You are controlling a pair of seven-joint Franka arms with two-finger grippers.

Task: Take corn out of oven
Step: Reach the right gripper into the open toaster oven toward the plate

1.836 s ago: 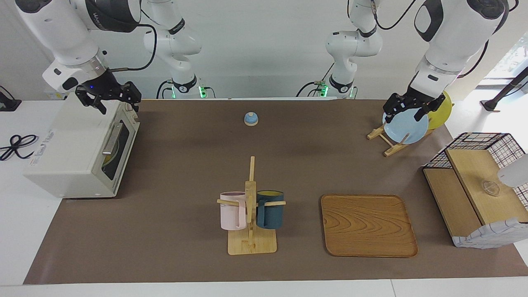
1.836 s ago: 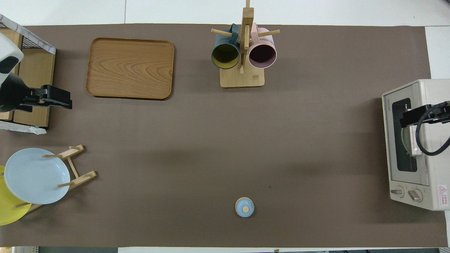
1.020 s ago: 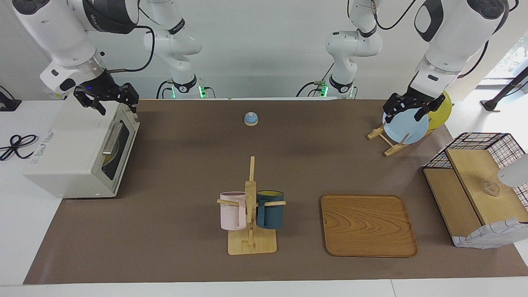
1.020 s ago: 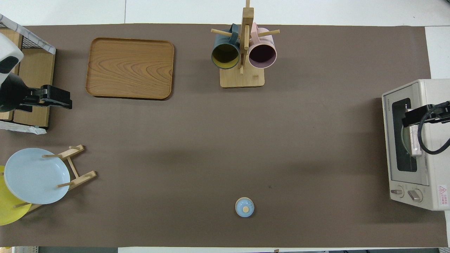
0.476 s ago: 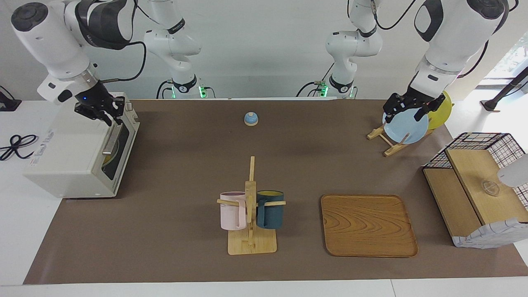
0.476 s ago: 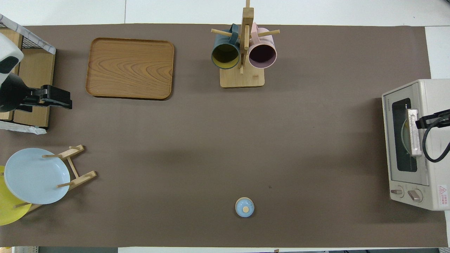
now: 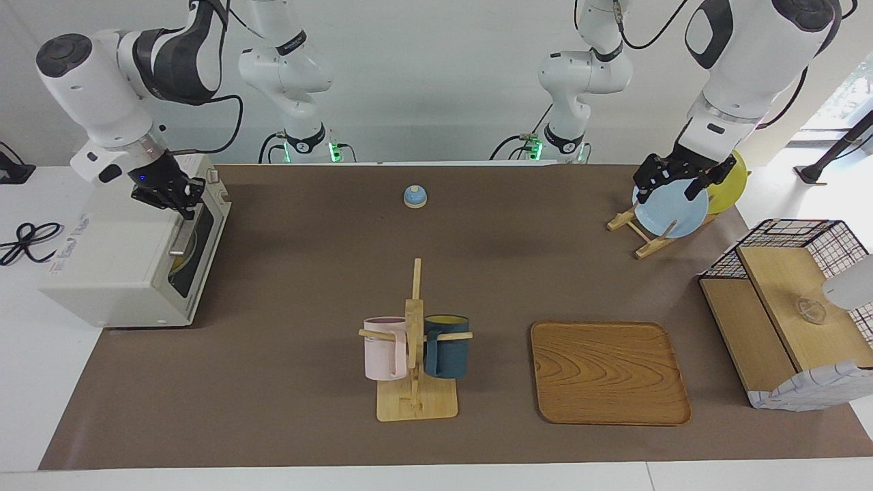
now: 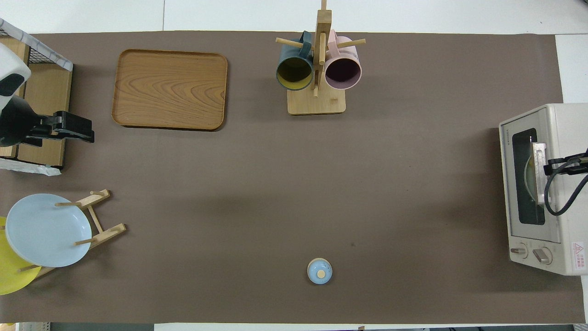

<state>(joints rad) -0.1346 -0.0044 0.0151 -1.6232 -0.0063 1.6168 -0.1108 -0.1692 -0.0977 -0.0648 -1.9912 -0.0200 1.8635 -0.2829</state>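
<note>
The cream-white oven (image 7: 116, 259) stands at the right arm's end of the table, and it also shows in the overhead view (image 8: 567, 133). Its dark glass door is closed, with the silver bar handle (image 7: 184, 235) across it. The corn is hidden; only a dim yellowish shape (image 8: 529, 177) shows through the glass. My right gripper (image 7: 176, 199) hangs low over the oven's top front edge, right at the handle (image 8: 538, 184). My left gripper (image 7: 674, 184) is open and empty, and it waits in the air by the plate rack.
A mug rack (image 7: 415, 402) with a pink and a dark blue mug stands mid-table. Beside it lies a wooden tray (image 7: 609, 372). A small blue lid (image 7: 415, 196) lies near the robots. A plate rack holds a blue plate (image 7: 672, 213) and a yellow one. A wire-and-wood basket box (image 7: 791, 327) stands at the left arm's end.
My right gripper has turned and come down from above the oven's top corner nearer the robots to the door handle. The door has stayed closed. The left arm has not moved.
</note>
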